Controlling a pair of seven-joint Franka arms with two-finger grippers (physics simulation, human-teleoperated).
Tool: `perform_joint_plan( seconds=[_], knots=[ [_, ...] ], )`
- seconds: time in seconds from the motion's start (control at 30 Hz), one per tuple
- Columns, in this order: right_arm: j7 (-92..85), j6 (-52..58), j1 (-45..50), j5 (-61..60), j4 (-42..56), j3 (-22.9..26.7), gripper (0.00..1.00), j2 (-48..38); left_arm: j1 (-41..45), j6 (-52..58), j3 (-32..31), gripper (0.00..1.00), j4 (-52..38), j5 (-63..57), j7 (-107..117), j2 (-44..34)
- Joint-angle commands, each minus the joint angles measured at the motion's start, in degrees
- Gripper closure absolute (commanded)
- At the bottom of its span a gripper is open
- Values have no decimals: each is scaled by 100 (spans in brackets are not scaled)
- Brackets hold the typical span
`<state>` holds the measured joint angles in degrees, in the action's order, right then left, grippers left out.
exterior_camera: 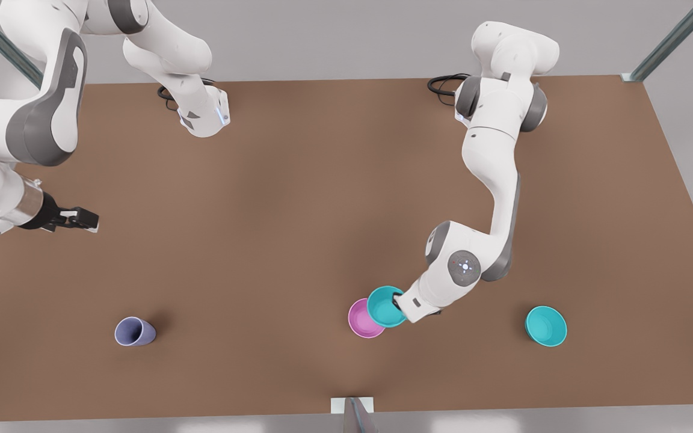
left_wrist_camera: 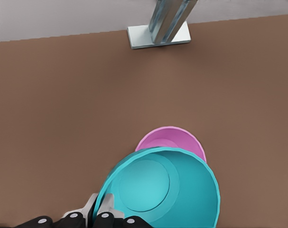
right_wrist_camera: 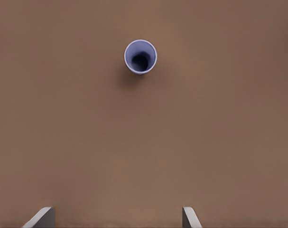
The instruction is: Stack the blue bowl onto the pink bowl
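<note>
In the front view, the left gripper (exterior_camera: 399, 299) is clamped on the rim of the blue bowl (exterior_camera: 384, 307), which is held tilted and overlaps the edge of the pink bowl (exterior_camera: 363, 319) on that bowl's side toward the front view's right; whether the two bowls touch cannot be told. The pink bowl rests on the brown table (exterior_camera: 298, 210). A second teal bowl (exterior_camera: 545, 326) sits well apart from the pink bowl toward the front view's right, and a lavender cup (exterior_camera: 135, 331) stands well apart toward the front view's left. The right gripper (exterior_camera: 79, 219) waits far from the pink bowl, up beyond the cup, its jaws spread apart and empty. In the left wrist view, the fingers (left_wrist_camera: 105, 209) pinch the blue bowl's (left_wrist_camera: 158, 190) wall, one inside and one outside, and the pink bowl (left_wrist_camera: 174, 141) shows partly covered just behind it; a metal post on a flat base (left_wrist_camera: 159, 34) stands at the table edge beyond the pink bowl. In the right wrist view, the cup (right_wrist_camera: 140, 57) stands upright on bare table, with the two open fingertips (right_wrist_camera: 41, 218) wide apart.
</note>
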<state>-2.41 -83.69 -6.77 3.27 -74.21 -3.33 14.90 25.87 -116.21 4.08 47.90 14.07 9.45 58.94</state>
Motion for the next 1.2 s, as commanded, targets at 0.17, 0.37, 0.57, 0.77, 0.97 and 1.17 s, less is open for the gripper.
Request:
perform_joint_plan(
  seconds=[0.17,0.37,0.57,0.77,0.97,1.17],
  knots=[
    [-224,107,0,-11,3,-1,0,30,120,-200,-83,79,-9,140,5225,188],
    [-224,107,0,7,12,-1,0,57,129,-314,-100,79,-9,149,5322,232],
    [-198,107,26,59,12,-9,0,65,138,-402,-180,79,-9,149,5524,240],
    [-198,107,26,50,12,-9,0,65,155,-446,-303,79,-9,149,5515,311],
    [-207,107,26,59,12,-9,0,74,155,-481,-294,79,0,149,5507,363],
    [-207,107,26,59,12,-9,0,74,147,-472,-302,0,17,140,5480,399]
  ],
)
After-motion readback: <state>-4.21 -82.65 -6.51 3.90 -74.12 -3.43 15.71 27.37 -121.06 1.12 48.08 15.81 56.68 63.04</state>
